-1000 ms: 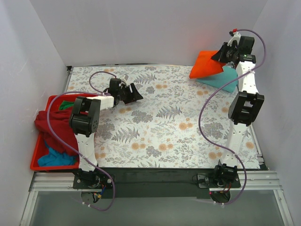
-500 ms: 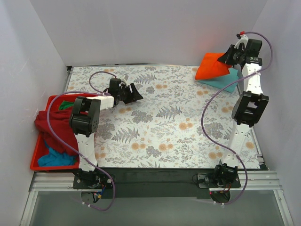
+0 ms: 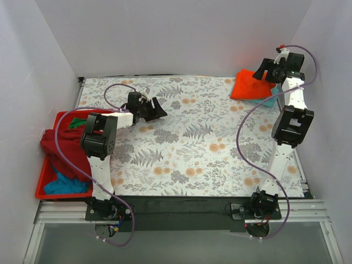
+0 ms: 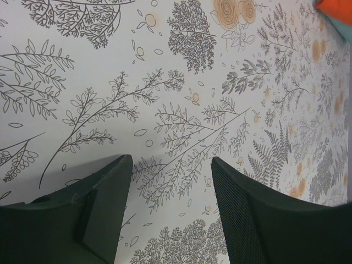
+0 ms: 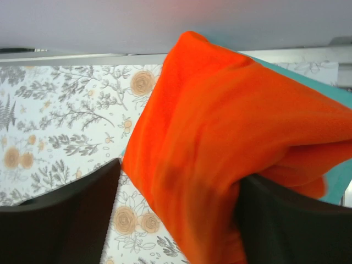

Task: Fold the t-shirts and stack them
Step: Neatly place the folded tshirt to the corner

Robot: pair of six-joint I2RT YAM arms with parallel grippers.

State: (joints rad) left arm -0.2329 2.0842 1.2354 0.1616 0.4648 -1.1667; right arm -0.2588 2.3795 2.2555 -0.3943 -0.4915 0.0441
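**A:** From above, where do the shirts sit?

**B:** The folded bright orange-red cloth t-shirt lies on the mint-teal cloth t-shirt in the far right corner of the floral-print table. The right jaws hang just over its far edge. On the left, the maroon cloth t-shirt spills over the rim of the rigid red plastic tray. A green cloth t-shirt and a blue cloth t-shirt lie inside the tray.

**A:** The risk there?

**B:** The orange fold sits askew on the teal one, which shows along more than one side. A nudge as the arm leaves could push the stack further out of line.

**A:** And the left wrist camera?

**B:** The left jaws stand well apart over bare floral print and hold nothing. I see little danger there. The one exception is a reach toward the tray that snags the hanging maroon cloth and drags the others out with it.

**A:** The right wrist camera?

**B:** The right jaws are spread wide with the orange shirt bulging between them. I see no pinch on it, though the cloth lies against the finger on the right of that view. That is my worry. If the fabric clings to that pad when the arm lifts, the top layer could peel back and undo the fold.
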